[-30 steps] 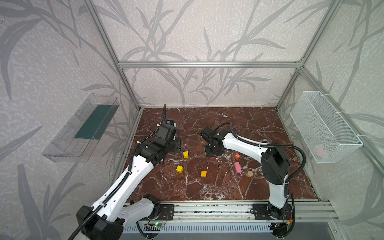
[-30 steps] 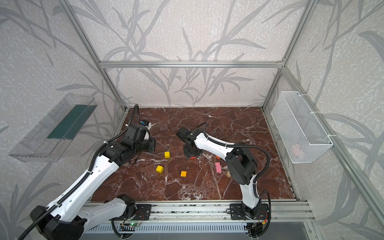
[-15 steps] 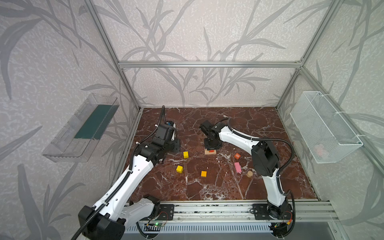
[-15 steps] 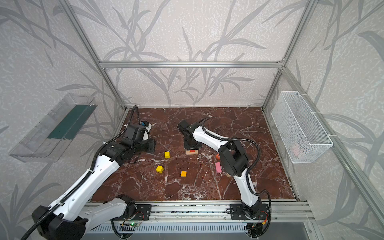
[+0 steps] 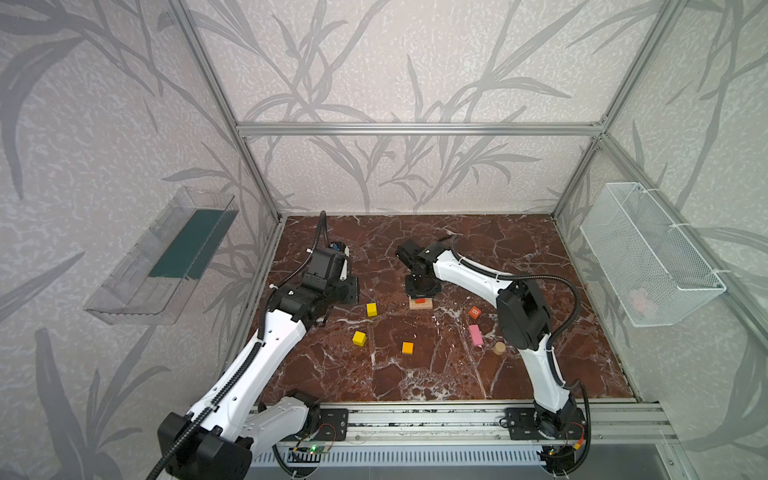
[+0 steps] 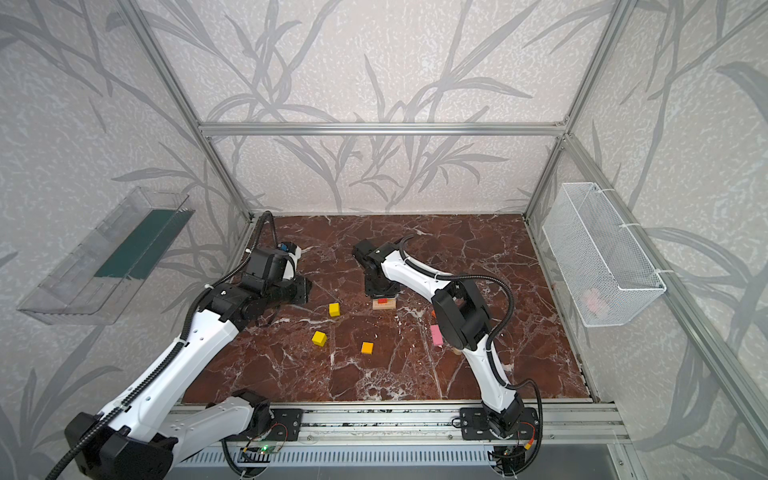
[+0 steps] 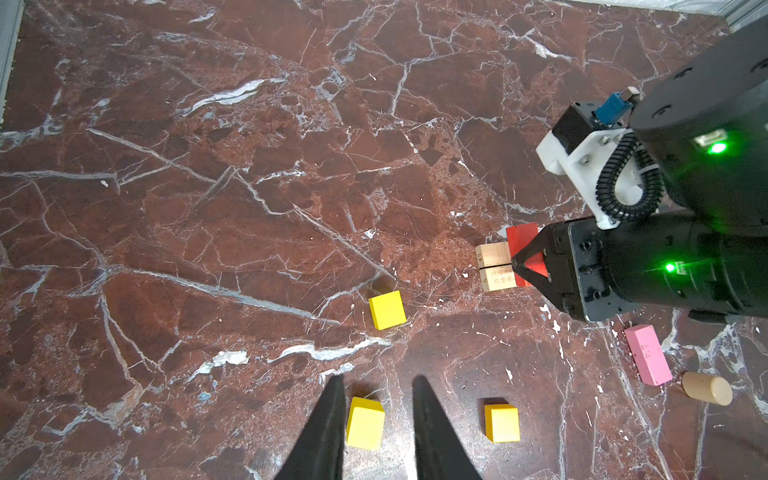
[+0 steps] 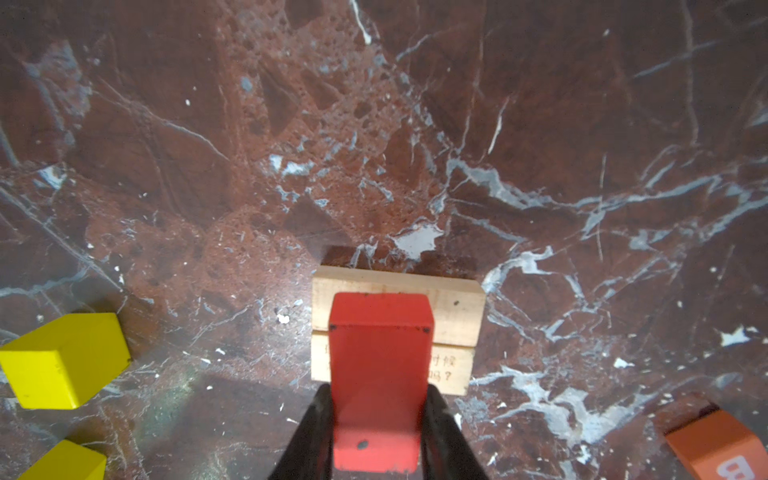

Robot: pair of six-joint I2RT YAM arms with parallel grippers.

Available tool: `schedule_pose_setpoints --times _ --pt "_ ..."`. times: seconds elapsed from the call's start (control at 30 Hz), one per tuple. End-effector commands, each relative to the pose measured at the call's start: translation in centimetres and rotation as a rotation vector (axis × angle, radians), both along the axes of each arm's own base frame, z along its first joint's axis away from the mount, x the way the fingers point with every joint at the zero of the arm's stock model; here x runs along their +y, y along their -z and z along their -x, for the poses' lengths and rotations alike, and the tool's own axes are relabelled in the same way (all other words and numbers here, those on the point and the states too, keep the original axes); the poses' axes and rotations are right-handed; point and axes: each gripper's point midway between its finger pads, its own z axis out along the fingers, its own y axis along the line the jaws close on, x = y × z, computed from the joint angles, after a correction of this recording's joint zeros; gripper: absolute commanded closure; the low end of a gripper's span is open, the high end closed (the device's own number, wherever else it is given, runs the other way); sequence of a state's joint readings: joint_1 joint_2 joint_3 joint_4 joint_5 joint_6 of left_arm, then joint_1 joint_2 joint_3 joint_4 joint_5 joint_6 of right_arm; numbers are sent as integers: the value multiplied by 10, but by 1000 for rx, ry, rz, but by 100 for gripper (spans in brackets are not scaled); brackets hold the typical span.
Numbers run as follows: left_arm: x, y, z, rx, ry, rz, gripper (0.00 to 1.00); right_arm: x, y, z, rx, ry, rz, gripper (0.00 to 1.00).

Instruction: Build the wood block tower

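Two tan planks [image 8: 455, 316] lie side by side on the marble floor, seen in both top views [image 5: 420, 306] [image 6: 383, 306]. My right gripper [image 8: 378, 390] is shut on a red brick [image 8: 380, 365] directly over them. I cannot tell whether the brick touches them. My left gripper [image 7: 376, 380] is open and holds nothing. It hovers at the left [image 5: 351, 291], above a yellow cube [image 7: 365, 422]. Another yellow cube [image 5: 371, 309], an orange cube [image 5: 407, 348], an orange-red cube [image 5: 474, 312], a pink brick [image 5: 476, 335] and a tan cylinder [image 5: 498, 348] lie loose on the floor.
A white wire basket [image 5: 648, 257] hangs on the right wall and a clear tray [image 5: 166, 257] on the left wall. Aluminium posts frame the floor, with a rail [image 5: 415, 419] along the front edge.
The right arm's elbow has swung left and its gripper, still holding the red brick, has shifted slightly back, uncovering the tan planks. The left arm has hardly moved.
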State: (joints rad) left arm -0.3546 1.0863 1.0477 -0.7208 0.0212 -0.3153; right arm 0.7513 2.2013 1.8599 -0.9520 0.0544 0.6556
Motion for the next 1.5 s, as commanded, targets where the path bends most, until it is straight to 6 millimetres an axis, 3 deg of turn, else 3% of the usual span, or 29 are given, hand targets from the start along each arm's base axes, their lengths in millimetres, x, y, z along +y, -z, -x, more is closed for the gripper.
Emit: schedule_pose_setpoints --times 0.0,1.47 --pt "1 6 2 16 2 0 72 -7 8 3 33 14 35 100" --pt "3 11 4 28 -4 11 73 -20 15 7 40 56 81 100"
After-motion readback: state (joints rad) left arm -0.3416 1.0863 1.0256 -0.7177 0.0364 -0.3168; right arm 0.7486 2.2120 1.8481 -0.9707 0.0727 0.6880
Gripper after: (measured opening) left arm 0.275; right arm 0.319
